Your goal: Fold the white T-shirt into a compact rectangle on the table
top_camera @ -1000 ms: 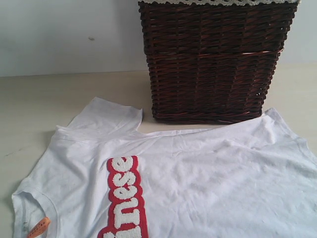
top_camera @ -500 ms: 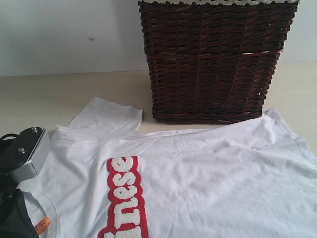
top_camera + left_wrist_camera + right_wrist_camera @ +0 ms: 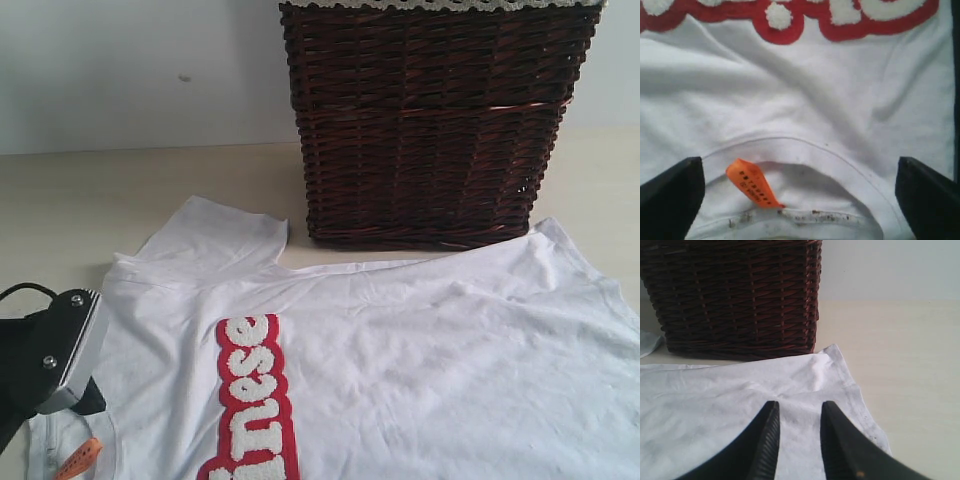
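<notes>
- Left gripper (image 3: 799,192), black-fingered: poised over the neck opening at the near left of the table. Its jaws are spread wide, one on each side of the collar (image 3: 790,145), and nothing is clasped between them.
- Small orange neck tag (image 3: 752,184): it lies inside the collar, between the spread fingers, and neither finger touches it.
- Right gripper (image 3: 799,432), black ribbed fingers: it is above the hem end of the garment, toward the right side of the table. The jaws are parted by a narrow gap, with cloth showing beneath and none pinched.
- White cotton short-sleeved T-shirt (image 3: 430,340): it is spread flat, front up, across the near half of the table, neck to the left and hem to the right, with shallow creases only.
- Red patch with fuzzy white letters (image 3: 255,400): it runs across the chest and is fully exposed.
- Short sleeve (image 3: 220,235): it is laid out open toward the far edge, beside the basket.
- Pale cream matte table (image 3: 100,190): it is bare to the far left.
- Dark brown wicker basket (image 3: 430,120): it stands toward the far edge, and the shirt's far side reaches its foot.
- Progress, as judged: no fold is made yet and the shirt is only laid out. The sleeves are yet to be turned in, the sides brought over, and the length doubled into a rectangle.
</notes>
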Controlling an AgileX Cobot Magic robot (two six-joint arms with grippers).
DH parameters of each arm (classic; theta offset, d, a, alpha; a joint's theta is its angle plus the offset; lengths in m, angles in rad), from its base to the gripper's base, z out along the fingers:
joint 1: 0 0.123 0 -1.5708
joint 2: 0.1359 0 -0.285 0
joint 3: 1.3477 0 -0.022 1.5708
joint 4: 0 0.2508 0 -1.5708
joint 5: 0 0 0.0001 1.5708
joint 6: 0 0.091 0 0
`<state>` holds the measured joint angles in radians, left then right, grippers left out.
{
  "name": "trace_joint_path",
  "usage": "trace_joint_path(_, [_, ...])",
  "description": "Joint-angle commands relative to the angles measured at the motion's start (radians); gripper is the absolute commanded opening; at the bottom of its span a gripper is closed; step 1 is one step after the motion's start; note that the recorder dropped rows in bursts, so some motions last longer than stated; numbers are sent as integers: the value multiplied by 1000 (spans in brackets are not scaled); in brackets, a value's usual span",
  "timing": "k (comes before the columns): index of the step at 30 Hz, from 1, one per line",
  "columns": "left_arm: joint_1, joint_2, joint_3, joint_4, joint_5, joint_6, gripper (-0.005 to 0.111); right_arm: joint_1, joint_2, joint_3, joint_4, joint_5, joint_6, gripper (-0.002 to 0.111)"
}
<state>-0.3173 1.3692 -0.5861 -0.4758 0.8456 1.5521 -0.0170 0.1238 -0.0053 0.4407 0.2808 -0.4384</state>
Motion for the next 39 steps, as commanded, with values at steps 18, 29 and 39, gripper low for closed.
trace_joint_path(18, [-2, 250, 5, 144, -225, -133, 104, 0, -7, 5, 2, -13, -3, 30])
trace_joint_path(29, [-2, 250, 5, 144, -227, -133, 104, 0, -7, 5, 2, -13, -3, 30])
trace_joint_path(39, [-2, 250, 5, 144, -227, -133, 104, 0, -7, 5, 2, -13, -3, 30])
